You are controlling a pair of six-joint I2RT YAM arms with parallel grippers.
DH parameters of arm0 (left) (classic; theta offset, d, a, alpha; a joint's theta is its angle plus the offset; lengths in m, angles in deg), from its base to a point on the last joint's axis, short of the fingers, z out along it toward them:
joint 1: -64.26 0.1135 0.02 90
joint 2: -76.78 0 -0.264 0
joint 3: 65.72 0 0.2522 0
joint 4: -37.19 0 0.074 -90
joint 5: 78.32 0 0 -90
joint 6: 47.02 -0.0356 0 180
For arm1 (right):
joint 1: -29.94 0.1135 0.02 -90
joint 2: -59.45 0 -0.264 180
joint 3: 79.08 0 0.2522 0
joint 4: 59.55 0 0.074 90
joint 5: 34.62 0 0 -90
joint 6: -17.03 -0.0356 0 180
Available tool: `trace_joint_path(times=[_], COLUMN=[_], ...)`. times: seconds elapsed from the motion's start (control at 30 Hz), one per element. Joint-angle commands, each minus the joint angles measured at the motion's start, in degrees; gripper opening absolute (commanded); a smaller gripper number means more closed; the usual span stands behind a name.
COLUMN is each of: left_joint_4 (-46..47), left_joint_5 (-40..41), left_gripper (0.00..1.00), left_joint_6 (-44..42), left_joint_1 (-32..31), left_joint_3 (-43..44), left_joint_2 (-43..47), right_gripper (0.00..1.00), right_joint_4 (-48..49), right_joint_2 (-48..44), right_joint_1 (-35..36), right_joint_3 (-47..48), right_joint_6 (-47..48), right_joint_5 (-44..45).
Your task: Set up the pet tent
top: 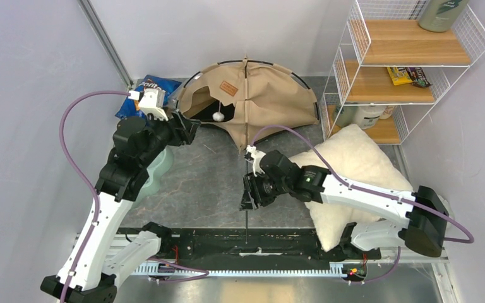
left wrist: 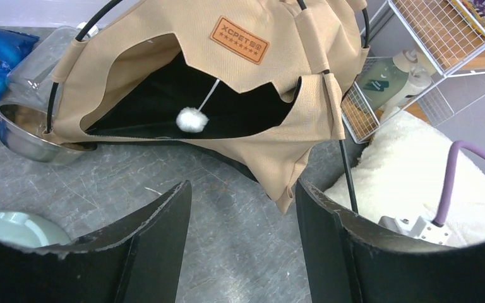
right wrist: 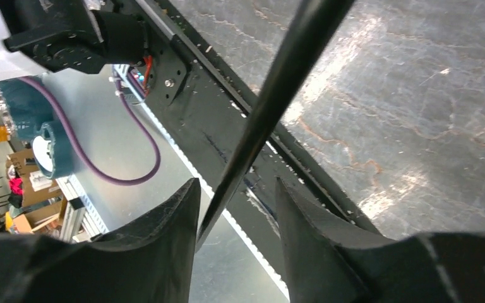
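Observation:
The pet tent lies half collapsed at the back of the table, tan canvas with a brown label and a white pompom hanging in its dark doorway. One thin black pole runs from the tent straight toward the near edge. My right gripper is open around this pole, which rests against one finger. My left gripper hovers open just in front of the doorway, with only bare table between its fingers.
A fluffy white pillow lies at the right, under my right arm. A wire shelf stands at back right. A blue snack bag, a steel bowl and a pale green bowl sit at left.

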Motion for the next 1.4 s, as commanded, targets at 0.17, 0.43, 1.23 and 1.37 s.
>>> trace_joint_path(times=[0.17, 0.43, 1.23, 1.37], left_joint_4=[-0.2, 2.6, 2.8, 5.1], left_joint_5=[-0.9, -2.0, -5.1, -10.1], left_gripper=[0.67, 0.65, 0.65, 0.65], left_joint_6=[5.0, 6.5, 7.1, 10.9], left_joint_1=[-0.1, -0.1, 0.0, -0.1], left_joint_3=[-3.0, -5.7, -8.3, -9.3], left_joint_2=[2.1, 1.9, 2.5, 2.6], right_gripper=[0.54, 0.57, 0.14, 0.00], right_joint_4=[4.9, 6.6, 0.3, -5.3], right_joint_2=[-9.7, -7.4, 4.1, 4.8], right_joint_1=[4.6, 6.0, 9.6, 9.4], right_joint_3=[-4.0, -4.7, -0.8, 6.6], right_joint_6=[-5.7, -6.0, -5.7, -6.9], right_joint_5=[5.2, 6.0, 24.4, 25.8])
